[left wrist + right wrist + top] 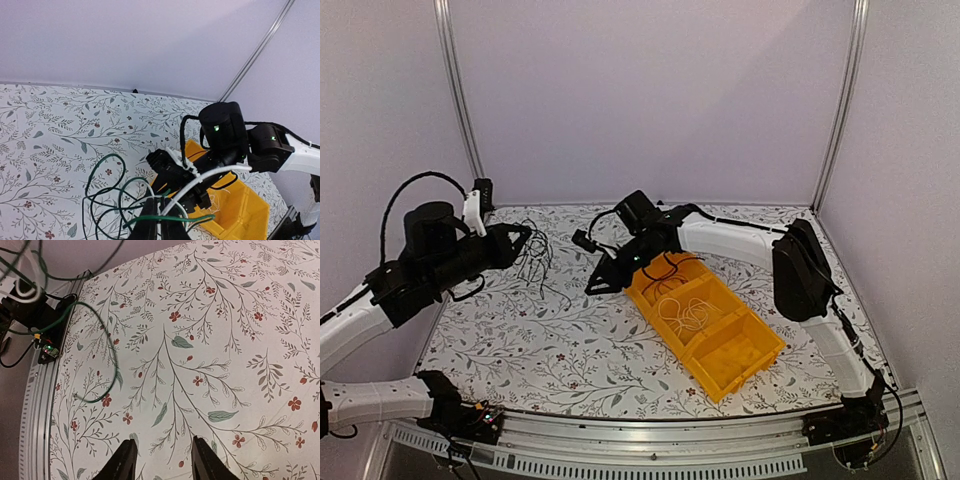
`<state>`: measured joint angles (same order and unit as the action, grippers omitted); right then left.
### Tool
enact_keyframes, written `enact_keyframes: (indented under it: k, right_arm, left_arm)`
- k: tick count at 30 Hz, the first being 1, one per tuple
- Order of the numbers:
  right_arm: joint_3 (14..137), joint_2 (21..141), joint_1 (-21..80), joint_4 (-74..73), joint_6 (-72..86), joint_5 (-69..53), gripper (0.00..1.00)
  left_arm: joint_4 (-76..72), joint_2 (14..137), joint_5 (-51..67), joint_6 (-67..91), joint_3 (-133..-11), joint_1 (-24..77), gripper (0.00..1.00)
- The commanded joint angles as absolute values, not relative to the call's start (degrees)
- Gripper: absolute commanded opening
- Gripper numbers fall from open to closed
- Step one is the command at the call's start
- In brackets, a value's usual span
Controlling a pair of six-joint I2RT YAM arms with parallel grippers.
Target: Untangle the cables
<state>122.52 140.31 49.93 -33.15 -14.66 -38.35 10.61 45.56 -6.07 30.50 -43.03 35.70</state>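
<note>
We note the left claw [161, 210] pinched shut on thin, looping green and white cables [190, 217]. The right claw [163, 445] stands parted over the flat floral bench [225, 340].

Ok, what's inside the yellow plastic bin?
A coil of thin white cable lies in the middle compartment of the yellow plastic bin, with dark thin cables in the far one. The right arm covers that compartment's far corner.

Some cables [533, 258] are left of the bin [760, 347], others inside.
</note>
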Motion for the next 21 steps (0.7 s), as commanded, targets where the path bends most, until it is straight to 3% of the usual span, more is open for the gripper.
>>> enact_keyframes:
  k: [1, 7, 10, 21]
  right_arm:
    - [128.23, 137.75, 48.98, -34.95, -18.07, -45.4, 0.47]
    - [126.87, 131.83, 48.91, -33.02, -20.22, -49.52, 0.7]
    - [124.7, 129.29, 49.02, -28.67, -18.38, -49.91, 0.77]
    - [126.78, 130.08, 51.33, -23.16, -14.09, -51.56, 0.74]
  left_arm:
    - [13.37, 47.36, -7.58, 32.07, -43.07, 34.95, 0.0]
    - [11.64, 49.08, -6.13, 33.31, -42.48, 34.9, 0.0]
    - [10.9, 49.92, -5.45, 33.83, -42.15, 34.9, 0.0]
    - [7.4, 53.36, -2.88, 35.62, -42.0, 34.98, 0.0]
